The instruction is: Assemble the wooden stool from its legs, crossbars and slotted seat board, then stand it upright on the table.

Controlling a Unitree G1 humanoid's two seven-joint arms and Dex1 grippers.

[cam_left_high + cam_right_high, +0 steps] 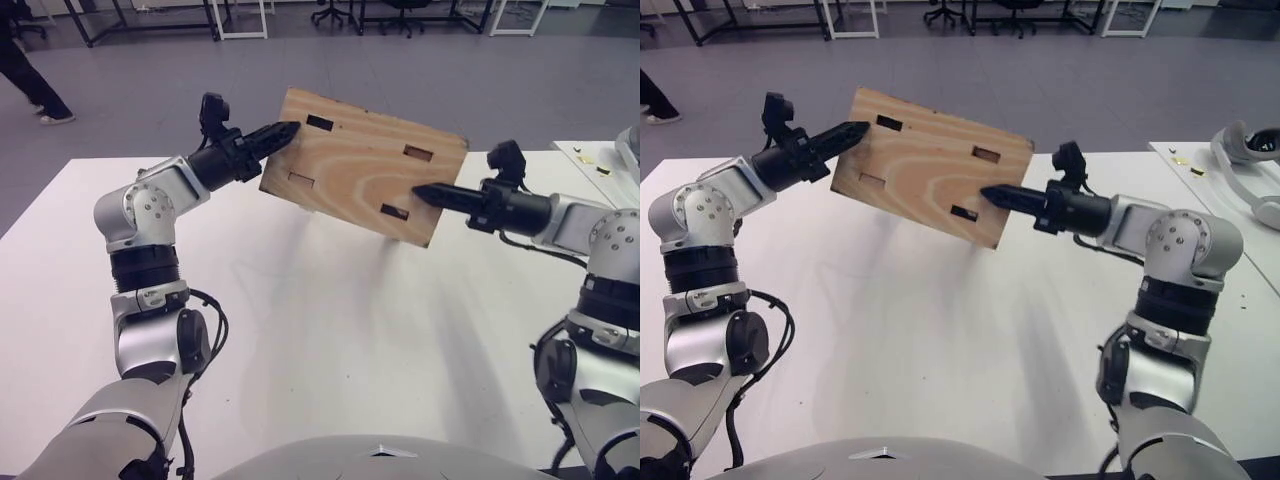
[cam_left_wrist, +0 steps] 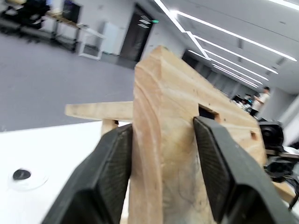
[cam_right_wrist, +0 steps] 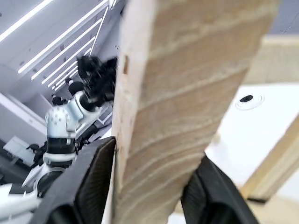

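Pale wood, your slotted seat board [image 1: 360,165] hangs tilted in the air over the white counter [image 1: 330,340], its four slots [image 1: 320,122] facing you. Your left gripper [image 1: 287,132] has its jaws clamped on the board's upper left edge. Your right gripper [image 1: 424,193] has its jaws clamped on the lower right edge. A wooden bar [image 2: 96,111] shows past the board on its far side.
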